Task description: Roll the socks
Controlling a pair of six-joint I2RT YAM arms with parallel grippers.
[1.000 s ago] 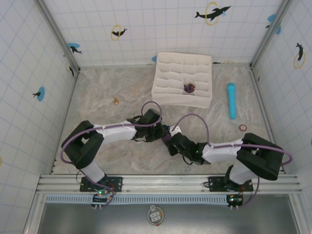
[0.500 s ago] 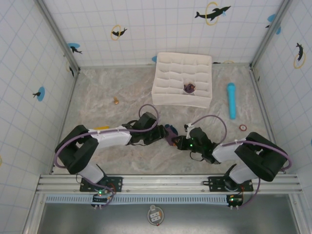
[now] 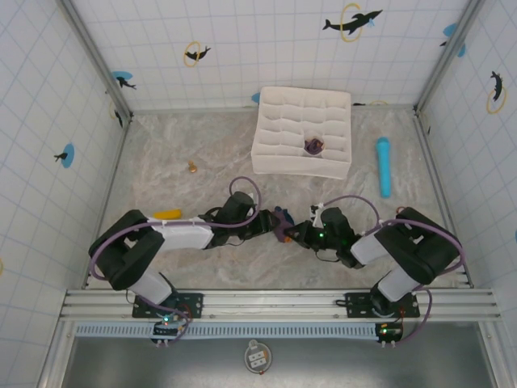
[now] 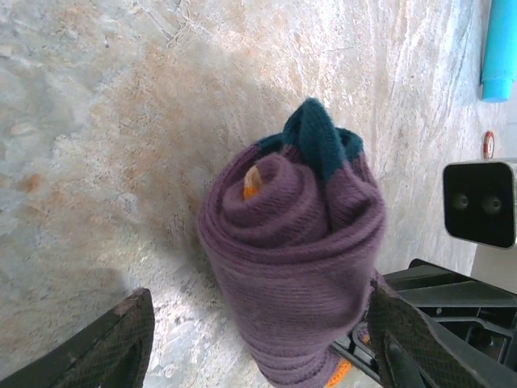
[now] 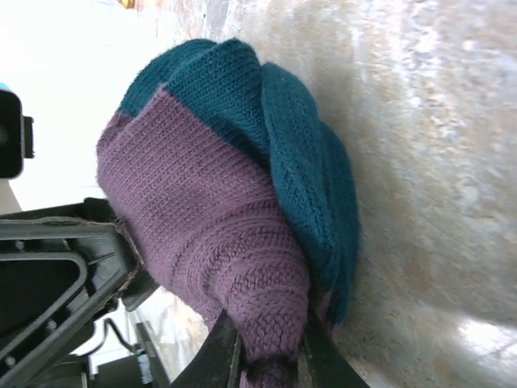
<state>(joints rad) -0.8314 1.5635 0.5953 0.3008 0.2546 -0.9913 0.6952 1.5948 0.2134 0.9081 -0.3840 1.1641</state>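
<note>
The socks (image 3: 282, 217) are a tight purple roll low on the table, between my two grippers. In the left wrist view the socks (image 4: 295, 267) show a dark teal heel on top and a bit of orange in the coil. My left gripper (image 3: 271, 224) (image 4: 258, 323) is open and straddles the roll, with a gap at its left finger (image 4: 113, 347). My right gripper (image 3: 296, 234) (image 5: 271, 331) is shut on a purple fold at the roll's other end. There the socks (image 5: 218, 218) press against the table.
A white divided box (image 3: 266, 153) stands behind, with a purple bundle (image 3: 313, 146) in one cell. A light blue cylinder (image 3: 383, 166) and a small red ring (image 3: 401, 212) lie to the right. A yellow piece (image 3: 168, 214) lies by the left arm.
My left gripper has opened off the roll and stays astride it. The right gripper has turned and slid right, closing its pinch on the sock.
</note>
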